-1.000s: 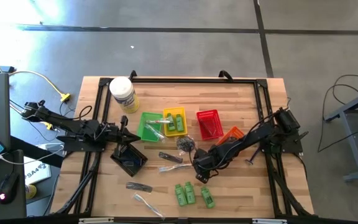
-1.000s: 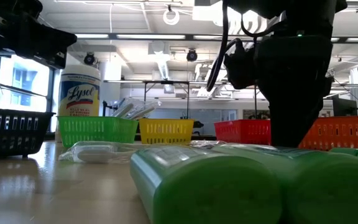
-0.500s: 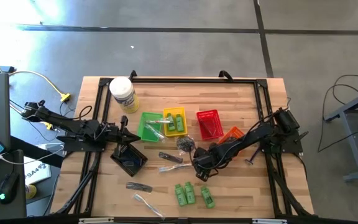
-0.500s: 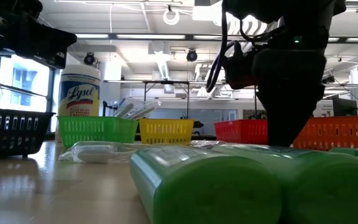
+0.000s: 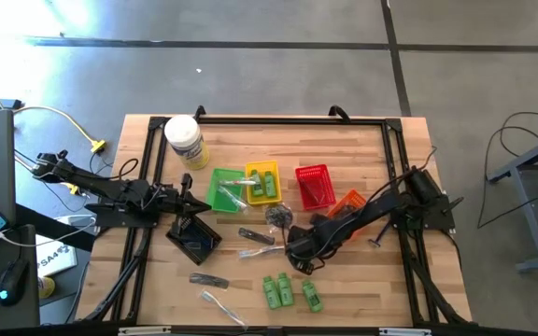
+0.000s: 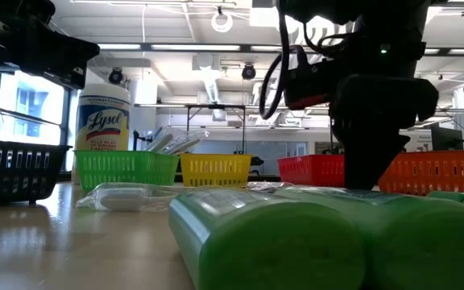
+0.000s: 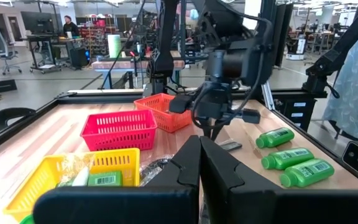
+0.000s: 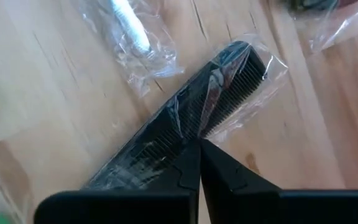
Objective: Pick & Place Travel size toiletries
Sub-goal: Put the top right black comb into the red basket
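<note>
- Pinching a wrapped black comb [image 8: 191,134], the right gripper [image 8: 199,146] is clenched.
- Three green bottles [image 5: 288,292] lie together.
- Left gripper [image 7: 199,155] clenched, empty, above the black basket [image 5: 194,241].

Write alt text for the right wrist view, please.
The right gripper is shut, its tips pinching the clear wrapper of a black comb lying diagonally on the wooden table. A clear-wrapped white stick lies beside it.

You look straight down on the pale wooden desk [image 5: 362,149]; the low camera skims its surface, sharing the red plastic basket [image 5: 314,185]
</note>
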Controlling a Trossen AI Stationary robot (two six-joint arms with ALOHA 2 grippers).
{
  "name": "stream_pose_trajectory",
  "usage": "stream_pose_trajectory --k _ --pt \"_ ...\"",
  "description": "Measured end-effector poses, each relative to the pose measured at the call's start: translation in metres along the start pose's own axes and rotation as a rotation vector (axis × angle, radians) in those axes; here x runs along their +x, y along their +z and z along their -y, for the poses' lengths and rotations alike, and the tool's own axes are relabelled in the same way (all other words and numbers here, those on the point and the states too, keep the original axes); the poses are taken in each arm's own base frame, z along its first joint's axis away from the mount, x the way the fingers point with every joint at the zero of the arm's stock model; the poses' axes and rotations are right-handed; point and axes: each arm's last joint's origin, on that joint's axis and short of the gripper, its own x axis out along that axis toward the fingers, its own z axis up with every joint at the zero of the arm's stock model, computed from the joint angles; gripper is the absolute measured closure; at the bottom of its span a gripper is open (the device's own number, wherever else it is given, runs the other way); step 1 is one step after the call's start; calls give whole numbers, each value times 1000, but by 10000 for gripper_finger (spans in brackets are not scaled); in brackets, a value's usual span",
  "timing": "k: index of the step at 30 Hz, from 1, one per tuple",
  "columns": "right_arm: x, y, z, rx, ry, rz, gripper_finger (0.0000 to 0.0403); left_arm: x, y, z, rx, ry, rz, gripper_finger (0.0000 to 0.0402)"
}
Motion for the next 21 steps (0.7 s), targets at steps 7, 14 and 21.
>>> stream_pose_trajectory --k 7,14,21 --pt "-32 11 -13 -57 -72 55 400 0 0 0 0 0 -1 402" --pt "-43 17 -14 -41 -60 45 400 0 0 0 -3 0 -2 402" --pt "-38 9 -17 17 61 -95 389 0 0 0 -22 0 -2 402"
